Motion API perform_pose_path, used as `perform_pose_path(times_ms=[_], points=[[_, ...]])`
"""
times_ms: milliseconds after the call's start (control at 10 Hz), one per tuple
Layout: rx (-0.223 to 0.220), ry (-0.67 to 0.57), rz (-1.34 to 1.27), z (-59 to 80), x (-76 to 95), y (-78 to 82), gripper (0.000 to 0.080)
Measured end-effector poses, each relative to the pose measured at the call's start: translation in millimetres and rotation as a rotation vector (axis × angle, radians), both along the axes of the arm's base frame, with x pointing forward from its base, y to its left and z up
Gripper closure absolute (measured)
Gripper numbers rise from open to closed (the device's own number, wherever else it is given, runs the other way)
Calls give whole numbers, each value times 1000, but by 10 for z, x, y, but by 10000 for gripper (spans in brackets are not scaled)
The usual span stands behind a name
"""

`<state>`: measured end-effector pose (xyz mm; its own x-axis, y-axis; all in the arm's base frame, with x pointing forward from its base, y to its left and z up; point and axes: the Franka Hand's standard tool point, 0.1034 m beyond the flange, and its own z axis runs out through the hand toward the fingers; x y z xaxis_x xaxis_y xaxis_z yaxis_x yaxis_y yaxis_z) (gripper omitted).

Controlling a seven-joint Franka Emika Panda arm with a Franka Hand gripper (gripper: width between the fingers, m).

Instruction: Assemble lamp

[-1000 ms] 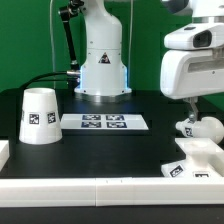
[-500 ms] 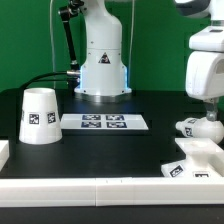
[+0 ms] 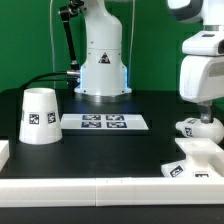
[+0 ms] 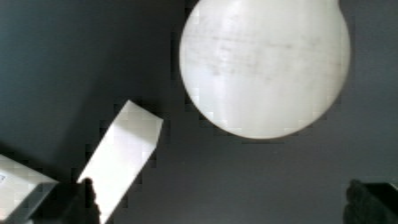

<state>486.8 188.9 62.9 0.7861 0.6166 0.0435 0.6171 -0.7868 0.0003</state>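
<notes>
The shade [image 3: 38, 115] stands well apart at the exterior view's left, while the square base [image 3: 197, 153] sits at the right with the bulb [image 3: 188, 128] lying just beyond it. The gripper [image 3: 203, 113] hangs close above the bulb, jaws apart and empty. In the wrist view the bulb's long axis runs crosswise to the line between the fingertips [image 4: 377, 196], so closing should pinch its narrow width.

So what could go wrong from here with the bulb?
The rounded bulb lies loose; in the wrist view it sits off-centre from the open gripper, so a closing finger might push it rolling. The base is close by, and a descending finger could clip it.
</notes>
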Motion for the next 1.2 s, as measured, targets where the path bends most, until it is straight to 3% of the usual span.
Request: perform_pose_path(times_ms=[200,500,600,1000,1200], points=[[-3,6,61,-81,-152,20,100],[-13,28,58,-86,-159,16,100],[-53,107,55,-108,-242,-17,100],[-171,332,50,-131,-274,-93,100],[-247,453,3,-143,-256,-8,100]])
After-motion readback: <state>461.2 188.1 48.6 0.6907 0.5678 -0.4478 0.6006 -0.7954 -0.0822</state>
